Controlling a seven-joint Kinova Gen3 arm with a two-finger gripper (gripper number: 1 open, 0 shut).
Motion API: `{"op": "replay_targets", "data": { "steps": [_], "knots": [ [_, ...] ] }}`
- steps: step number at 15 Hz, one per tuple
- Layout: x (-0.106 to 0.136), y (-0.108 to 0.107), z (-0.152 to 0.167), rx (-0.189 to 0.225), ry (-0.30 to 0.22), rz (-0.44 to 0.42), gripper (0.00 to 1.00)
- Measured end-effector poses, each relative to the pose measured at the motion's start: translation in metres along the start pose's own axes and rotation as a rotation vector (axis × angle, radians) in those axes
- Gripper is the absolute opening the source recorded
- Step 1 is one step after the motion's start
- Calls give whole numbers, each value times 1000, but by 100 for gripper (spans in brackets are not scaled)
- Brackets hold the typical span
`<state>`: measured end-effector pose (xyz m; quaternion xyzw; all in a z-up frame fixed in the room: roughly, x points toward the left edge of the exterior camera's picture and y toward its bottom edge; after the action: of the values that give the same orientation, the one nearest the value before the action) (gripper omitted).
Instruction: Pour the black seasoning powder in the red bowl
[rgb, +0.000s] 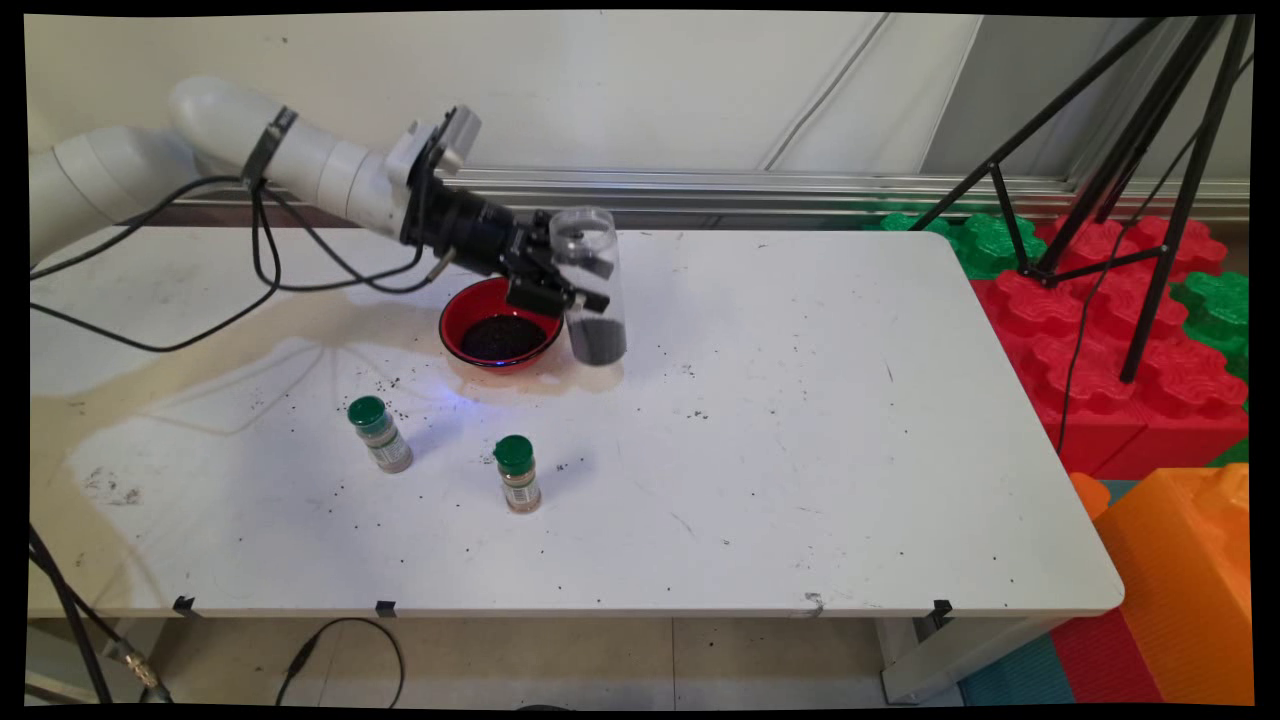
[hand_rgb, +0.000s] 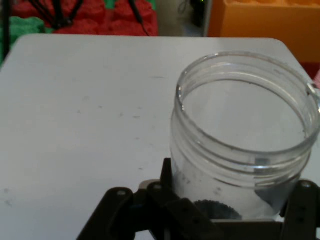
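Nearest the camera, two small spice bottles with green screw caps stand upright on the white table (rgb: 800, 480): one at the left (rgb: 380, 433), the other (rgb: 518, 473) to its right and slightly nearer the table's front edge, the two well apart. Dark specks lie scattered over the tabletop around them. Behind the bottles sits a red round bowl (rgb: 499, 325) holding a dark granular material. The black two-finger gripper (rgb: 575, 290) (reaching in from the left on the white arm) has its fingers (hand_rgb: 172, 187) closed on the sides of a clear, open-mouthed plastic jar (rgb: 592, 287), which it holds just to the right of the bowl, roughly upright with a slight tilt, its base raised off the table. A layer of the same dark material fills the jar's bottom. In the hand view, the jar's threaded rim (hand_rgb: 250, 107) is open and uncapped. Beyond the table's right end stand red and green moulded blocks (rgb: 1100, 330), an orange block (rgb: 1190, 560) and a black tripod (rgb: 1140, 170).
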<state>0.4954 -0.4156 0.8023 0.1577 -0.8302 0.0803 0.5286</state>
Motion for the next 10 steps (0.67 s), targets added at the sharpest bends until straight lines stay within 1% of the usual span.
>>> {"op": "replay_targets", "data": {
  "steps": [4,10],
  "knots": [
    [12,-21,-11,59,19,-3,0],
    [23,-55,-30,148,33,1,0]
  ]
}}
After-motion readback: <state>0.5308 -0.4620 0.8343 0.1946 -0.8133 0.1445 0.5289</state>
